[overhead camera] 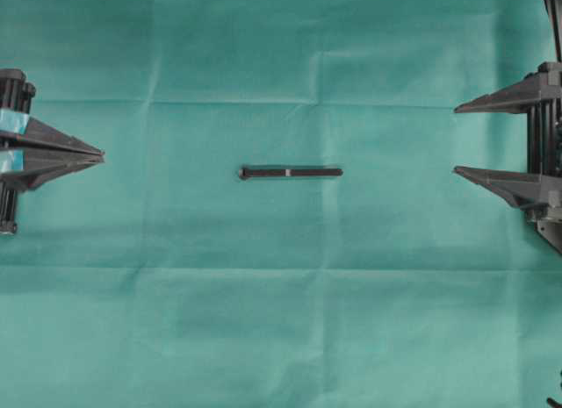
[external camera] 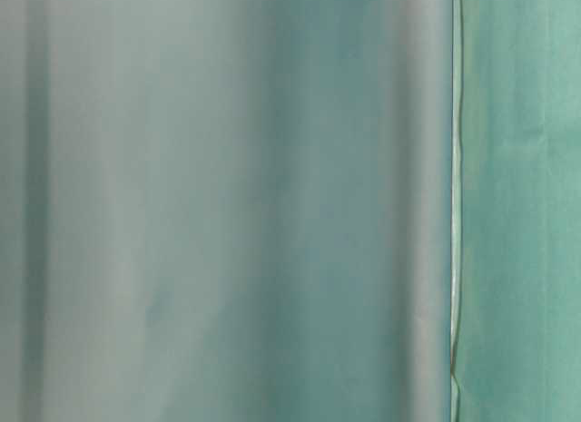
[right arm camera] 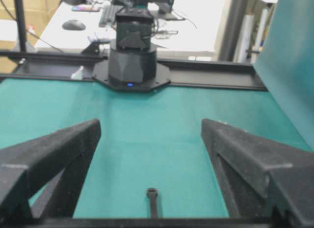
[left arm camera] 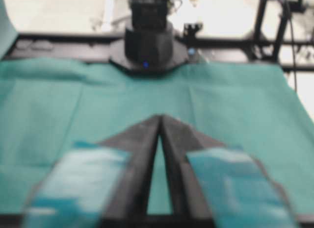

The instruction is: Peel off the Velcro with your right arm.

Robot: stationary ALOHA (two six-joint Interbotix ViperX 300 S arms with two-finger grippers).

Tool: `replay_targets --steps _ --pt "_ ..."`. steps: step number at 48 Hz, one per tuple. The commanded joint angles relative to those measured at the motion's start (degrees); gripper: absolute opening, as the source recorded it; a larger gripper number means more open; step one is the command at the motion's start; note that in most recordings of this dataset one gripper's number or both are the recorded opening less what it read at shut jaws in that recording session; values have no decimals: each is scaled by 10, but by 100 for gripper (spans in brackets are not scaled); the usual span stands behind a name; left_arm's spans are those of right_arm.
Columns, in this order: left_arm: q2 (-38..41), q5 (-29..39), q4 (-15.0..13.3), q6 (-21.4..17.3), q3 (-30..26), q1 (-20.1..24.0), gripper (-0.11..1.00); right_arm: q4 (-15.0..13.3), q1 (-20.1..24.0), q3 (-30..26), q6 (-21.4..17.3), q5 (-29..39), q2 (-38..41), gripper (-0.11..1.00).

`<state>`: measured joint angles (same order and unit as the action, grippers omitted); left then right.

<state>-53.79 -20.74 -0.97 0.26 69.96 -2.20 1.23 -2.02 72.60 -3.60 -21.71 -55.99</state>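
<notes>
The Velcro [overhead camera: 290, 173] is a thin black strap with a small pale mark mid-length. It lies flat and lengthwise on the teal cloth at the middle of the overhead view. Its far end shows at the bottom of the right wrist view [right arm camera: 152, 201]. My right gripper [overhead camera: 457, 140], all black, is open at the right edge, well apart from the strap; in its wrist view [right arm camera: 151, 127] the fingers stand wide apart and empty. My left gripper [overhead camera: 101, 154], with teal pads, is shut and empty at the left edge; its tips meet in its wrist view [left arm camera: 160, 117].
A creased teal cloth [overhead camera: 281, 320] covers the table. The table-level view shows only blurred teal cloth [external camera: 227, 204]. Each wrist view faces the other arm's black base [left arm camera: 147, 41] [right arm camera: 131, 56] at the far table edge. A desk with keyboard and mouse [right arm camera: 73, 25] stands beyond.
</notes>
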Motion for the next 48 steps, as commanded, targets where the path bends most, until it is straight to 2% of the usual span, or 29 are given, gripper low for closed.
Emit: replay_targets --steps 1,8,12,21,39,48 --pt "4 -12 -1 -1 -5 -2 27 1 -3 -6 -1 -5 1 84" --pt "4 -19 -1 -1 -1 4 68 1 -4 -5 -1 -5 1 84" --pt "4 -19 -1 -1 -1 5 64 1 -4 -5 -1 -5 1 84" --pt "23 -28 -1 0 -10 15 64 0 -4 -5 -1 -5 3 84" --pt "152 -80 -1 -4 -64 42 64 0 -4 -4 -1 -11 4 84" --pt "214 -85 -1 -5 -99 61 64 0 -4 -2 -1 -13 4 84"
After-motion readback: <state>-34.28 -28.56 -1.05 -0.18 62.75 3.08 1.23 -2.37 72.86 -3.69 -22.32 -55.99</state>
